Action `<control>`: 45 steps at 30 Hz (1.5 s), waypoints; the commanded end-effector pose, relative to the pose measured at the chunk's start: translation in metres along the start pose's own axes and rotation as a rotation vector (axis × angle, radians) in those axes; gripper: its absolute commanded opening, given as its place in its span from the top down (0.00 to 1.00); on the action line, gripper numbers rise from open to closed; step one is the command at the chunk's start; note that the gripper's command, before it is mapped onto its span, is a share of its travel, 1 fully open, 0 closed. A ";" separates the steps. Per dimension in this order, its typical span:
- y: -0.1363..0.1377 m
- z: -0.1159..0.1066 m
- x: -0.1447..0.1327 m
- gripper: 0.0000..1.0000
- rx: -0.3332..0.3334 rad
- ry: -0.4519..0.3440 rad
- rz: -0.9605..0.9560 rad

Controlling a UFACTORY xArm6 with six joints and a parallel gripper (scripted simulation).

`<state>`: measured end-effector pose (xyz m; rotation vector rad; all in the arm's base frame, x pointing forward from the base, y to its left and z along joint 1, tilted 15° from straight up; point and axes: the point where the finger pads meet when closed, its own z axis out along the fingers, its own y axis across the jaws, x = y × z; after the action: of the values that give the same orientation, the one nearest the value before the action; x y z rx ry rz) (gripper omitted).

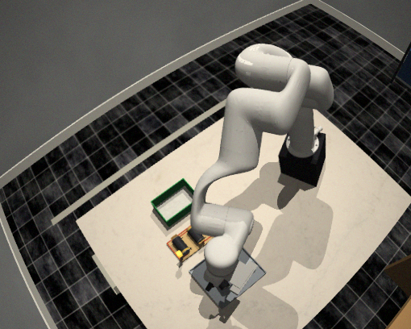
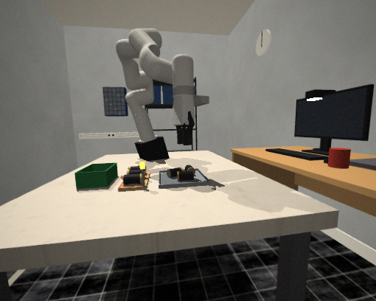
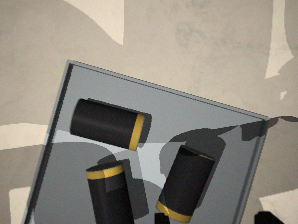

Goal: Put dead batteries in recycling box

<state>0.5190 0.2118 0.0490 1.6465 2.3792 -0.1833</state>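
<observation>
A grey tray (image 3: 150, 160) holds three black batteries with gold bands lying loose: one (image 3: 110, 124) on its side at the upper left, one (image 3: 186, 182) tilted at the lower right, and one (image 3: 107, 192) at the bottom left. The tray also shows in the side view (image 2: 183, 178). My gripper (image 2: 183, 138) hangs well above the tray, half open and empty. In the overhead view the wrist hides part of the tray. The holder board (image 1: 187, 243) carries two batteries (image 2: 133, 178) and a yellow lit bulb (image 2: 142, 164). The green recycling box (image 1: 173, 201) stands upright and looks empty.
The box, the board and the tray stand in a row near the table's left front part (image 2: 96, 175). The arm's black base (image 1: 302, 161) is at the far side. A wooden desk with a monitor (image 2: 332, 114) and a red cup (image 2: 338, 158) stands to the right.
</observation>
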 end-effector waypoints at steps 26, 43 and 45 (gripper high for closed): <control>0.002 -0.002 0.000 0.49 -0.005 0.002 -0.828; 0.002 -0.002 0.000 0.49 -0.005 0.000 -1.424; 0.002 -0.002 0.000 0.49 -0.005 0.000 -1.507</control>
<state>0.5189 0.2118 0.0490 -0.2713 2.9887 -0.3932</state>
